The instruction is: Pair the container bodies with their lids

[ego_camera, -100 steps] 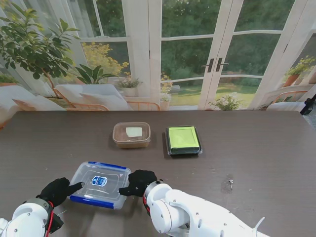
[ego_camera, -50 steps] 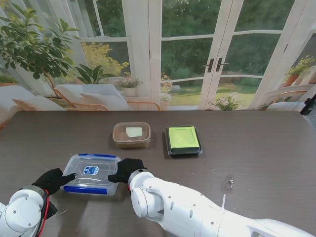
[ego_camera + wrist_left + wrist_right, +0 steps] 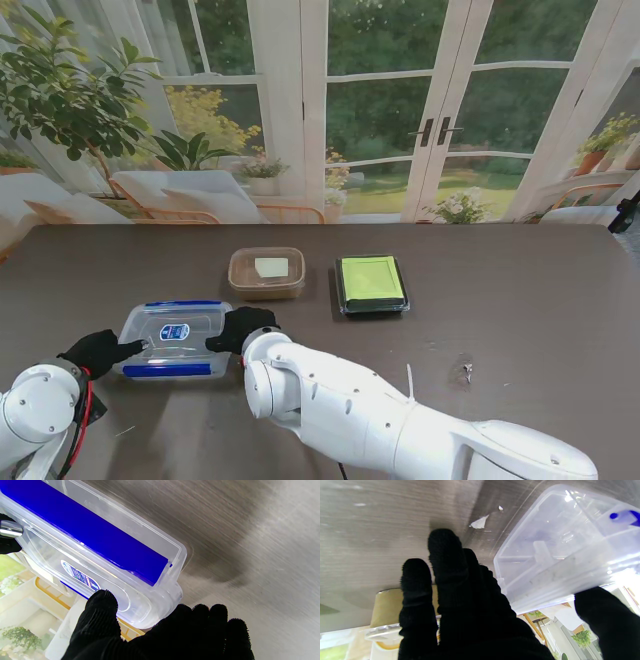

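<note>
Overhead, clear rectangular lidded box [image 3: 172, 338], knit-gloved hands

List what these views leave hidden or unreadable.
- Clear blue-latched plastic container: label text too small in the stand view, and blurred in the left wrist view.
- Tan lidded tub: right hand hides most of it in the right wrist view.
</note>
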